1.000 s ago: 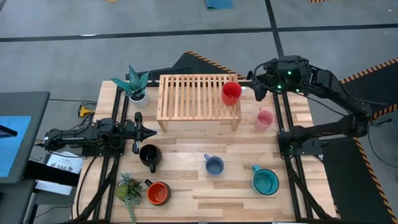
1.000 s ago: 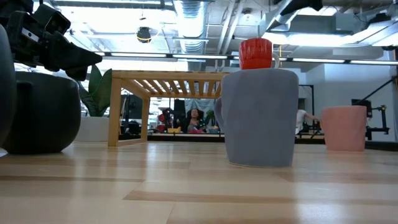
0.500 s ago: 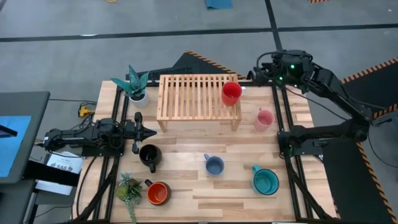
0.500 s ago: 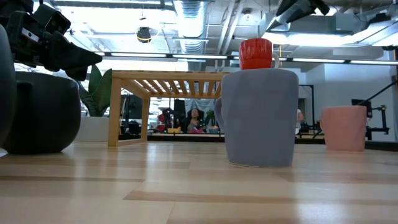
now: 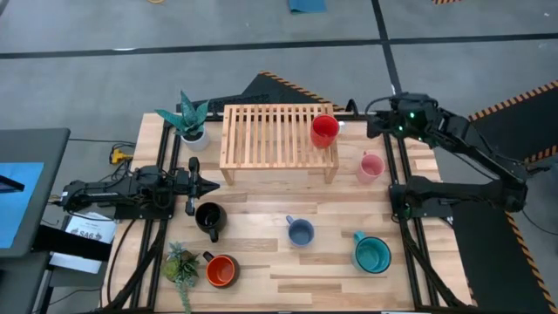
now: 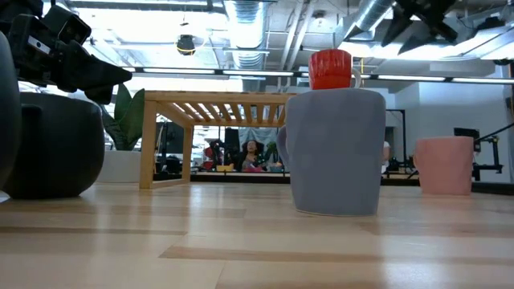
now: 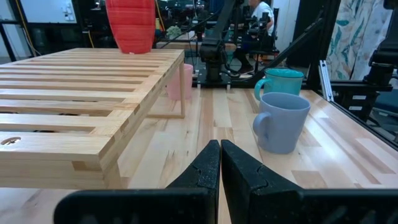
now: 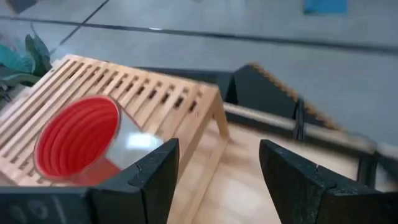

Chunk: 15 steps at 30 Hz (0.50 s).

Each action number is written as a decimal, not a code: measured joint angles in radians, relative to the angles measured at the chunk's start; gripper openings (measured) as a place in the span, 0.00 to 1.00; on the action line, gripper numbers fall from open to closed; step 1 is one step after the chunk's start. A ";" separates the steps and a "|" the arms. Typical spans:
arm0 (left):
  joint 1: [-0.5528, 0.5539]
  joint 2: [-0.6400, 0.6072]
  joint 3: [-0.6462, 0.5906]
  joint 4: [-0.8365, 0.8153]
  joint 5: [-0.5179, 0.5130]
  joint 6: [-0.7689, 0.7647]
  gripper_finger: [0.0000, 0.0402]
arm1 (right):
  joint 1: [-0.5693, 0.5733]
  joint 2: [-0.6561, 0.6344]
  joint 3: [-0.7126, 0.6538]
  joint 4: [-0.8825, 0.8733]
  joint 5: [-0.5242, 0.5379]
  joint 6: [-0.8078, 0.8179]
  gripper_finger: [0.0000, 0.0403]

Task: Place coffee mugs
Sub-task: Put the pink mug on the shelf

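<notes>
- A red mug (image 5: 324, 130) stands upright on the right end of a slatted wooden rack (image 5: 275, 133) at upper centre of the overhead frame.
- A pale pink mug (image 5: 371, 167) sits on the table (image 5: 261, 253) just right of the rack, right of centre.
- A small blue-grey mug (image 5: 300, 232) stands below centre, with a larger teal mug (image 5: 372, 254) to its lower right.
- A black mug (image 5: 209, 216) sits left of centre; a dark mug with an orange inside (image 5: 221, 270) stands at lower left, beside a small potted plant (image 5: 181, 266).
- A second potted plant (image 5: 189, 118) stands by the rack's left end, upper left.
- The right gripper (image 8: 214, 171), fingers spread wide and holding nothing, hangs in the air at upper right, past the rack's right end and apart from the red mug.
- The left gripper (image 5: 207, 185), fingers pressed together and empty, hangs well above the table's left edge, just above the black mug in the frame.
</notes>
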 joint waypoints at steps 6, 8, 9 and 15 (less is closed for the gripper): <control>0.000 0.000 0.000 0.000 0.000 0.000 0.00 | 0.000 0.015 0.000 -0.260 -0.004 0.163 0.62; 0.000 0.000 0.000 0.000 0.000 0.000 0.00 | 0.000 0.039 0.000 -0.373 -0.026 0.203 0.62; 0.000 0.000 0.000 0.000 0.000 0.000 0.00 | 0.000 0.052 -0.001 -0.424 -0.033 0.218 0.62; 0.000 0.000 0.000 0.000 0.000 0.000 0.00 | 0.000 0.124 -0.001 -0.543 -0.030 0.254 0.62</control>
